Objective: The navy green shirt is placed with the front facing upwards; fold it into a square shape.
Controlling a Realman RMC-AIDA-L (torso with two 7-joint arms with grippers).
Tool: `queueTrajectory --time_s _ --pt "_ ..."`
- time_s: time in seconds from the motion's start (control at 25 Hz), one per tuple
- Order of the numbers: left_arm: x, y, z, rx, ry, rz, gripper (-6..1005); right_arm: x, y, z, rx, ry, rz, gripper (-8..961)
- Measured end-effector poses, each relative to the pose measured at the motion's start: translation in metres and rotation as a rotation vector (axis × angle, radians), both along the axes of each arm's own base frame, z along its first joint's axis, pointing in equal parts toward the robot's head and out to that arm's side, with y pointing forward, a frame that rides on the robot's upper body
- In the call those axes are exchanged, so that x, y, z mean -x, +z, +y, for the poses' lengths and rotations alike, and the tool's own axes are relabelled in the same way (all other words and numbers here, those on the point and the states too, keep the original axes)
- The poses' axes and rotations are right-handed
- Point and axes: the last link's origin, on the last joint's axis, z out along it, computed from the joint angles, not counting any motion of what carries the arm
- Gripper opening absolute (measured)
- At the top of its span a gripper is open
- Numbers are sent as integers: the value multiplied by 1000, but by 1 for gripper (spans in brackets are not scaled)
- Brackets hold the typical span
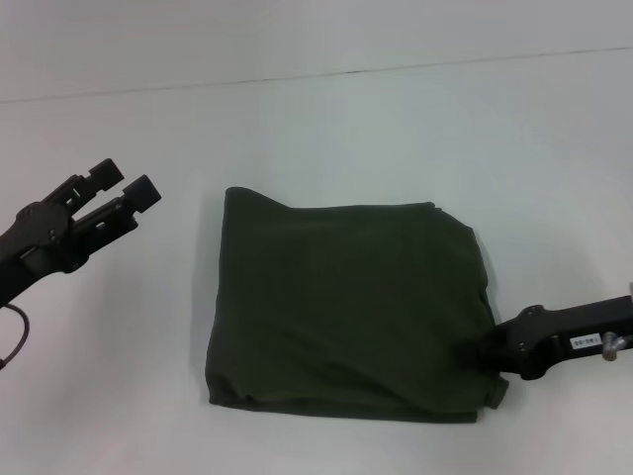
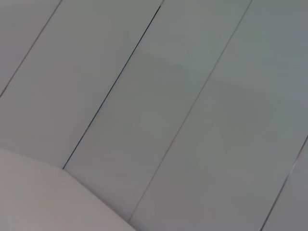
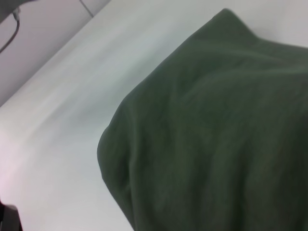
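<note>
I read the navy green shirt (image 1: 346, 307) as already folded into a rough square on the white table (image 1: 119, 376), plain side up, no lettering showing. My right gripper (image 1: 473, 353) sits at the bundle's right edge, low on that side, its tip against or under the cloth; I cannot tell whether the fingers are pinching fabric or have let go. The right wrist view shows only a rounded folded corner of the shirt (image 3: 216, 134) close below it. My left gripper (image 1: 124, 188) hangs well clear, out to the left of the bundle, fingers spread and empty.

The risk I see: if the right fingers have fabric caught and I pull away sideways, the top layer drags and the edge nearest it splays open, spoiling the square. A straight lift could likewise peel that corner up.
</note>
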Motion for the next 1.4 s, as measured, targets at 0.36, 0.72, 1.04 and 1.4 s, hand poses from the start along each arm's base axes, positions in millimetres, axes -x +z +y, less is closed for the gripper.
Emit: queueTrajectory --time_s 0.36,0.72,1.04,1.4 --pt "0 0 1 -5 2 -1 963 8 11 -8 -3 58 71 51" --pt "0 0 2 -11 1 3 963 5 2 -15 72 58 24 51" --pt "-1 0 2 -11 -1 3 963 -18 18 -27 42 -8 -7 52" --pt "-1 1 2 -14 -3 3 963 -22 40 -31 -75 -5 78 52"
